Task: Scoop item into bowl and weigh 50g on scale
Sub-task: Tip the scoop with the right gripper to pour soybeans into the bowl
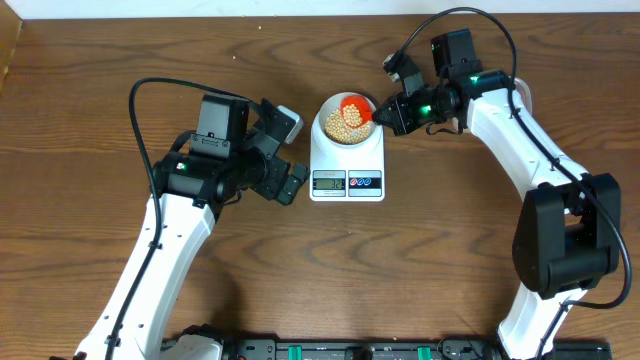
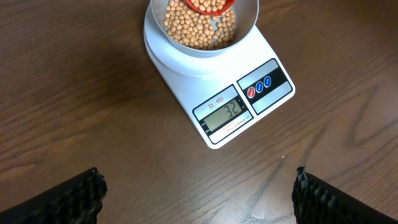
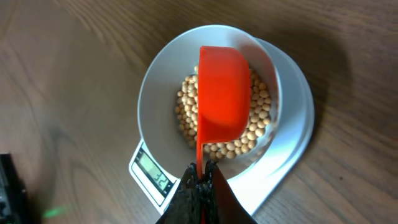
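Wooden table (image 1: 90, 90) all around scale (image 1: 347, 160), bowl (image 3: 161, 93) atop.

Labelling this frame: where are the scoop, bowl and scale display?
orange scoop (image 3: 224, 93), right wrist view, outer side of its cup.
bowl (image 3: 158, 87), right wrist view, bare inner wall.
scale display (image 2: 225, 112), left wrist view, LCD middle.

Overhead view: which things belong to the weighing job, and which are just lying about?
In the job: beans; bowl; scale; orange scoop; right gripper, shut on the scoop's handle.
Lying about: left gripper, open and holding nothing; black rail at the near edge.
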Motion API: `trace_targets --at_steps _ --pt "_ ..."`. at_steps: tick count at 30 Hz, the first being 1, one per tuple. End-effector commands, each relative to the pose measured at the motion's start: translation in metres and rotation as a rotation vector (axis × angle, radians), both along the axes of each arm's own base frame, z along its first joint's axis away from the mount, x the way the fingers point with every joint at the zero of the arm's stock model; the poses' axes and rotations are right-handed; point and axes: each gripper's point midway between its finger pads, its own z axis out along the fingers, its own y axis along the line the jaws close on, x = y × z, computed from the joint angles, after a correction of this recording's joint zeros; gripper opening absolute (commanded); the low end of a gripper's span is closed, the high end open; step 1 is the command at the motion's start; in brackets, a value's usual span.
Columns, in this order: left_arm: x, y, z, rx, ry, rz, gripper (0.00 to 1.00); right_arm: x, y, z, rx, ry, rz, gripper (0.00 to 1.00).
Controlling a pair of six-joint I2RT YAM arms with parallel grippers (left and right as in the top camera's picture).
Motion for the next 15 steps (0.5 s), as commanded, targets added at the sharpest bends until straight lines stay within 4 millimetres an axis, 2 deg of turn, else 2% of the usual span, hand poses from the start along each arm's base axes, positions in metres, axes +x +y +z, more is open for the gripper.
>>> trace_targets --at_steps 1,15 --pt "0.002 -0.002 0.003 -0.004 -0.007 -0.017 0.98 0.003 0.002 0.019 -0.027 -0.086 0.022 0.01" --pt "0.002 -0.002 0.003 -0.004 -0.007 -0.017 0.98 -0.004 0.015 0.022 -0.051 -0.143 0.098 0.01"
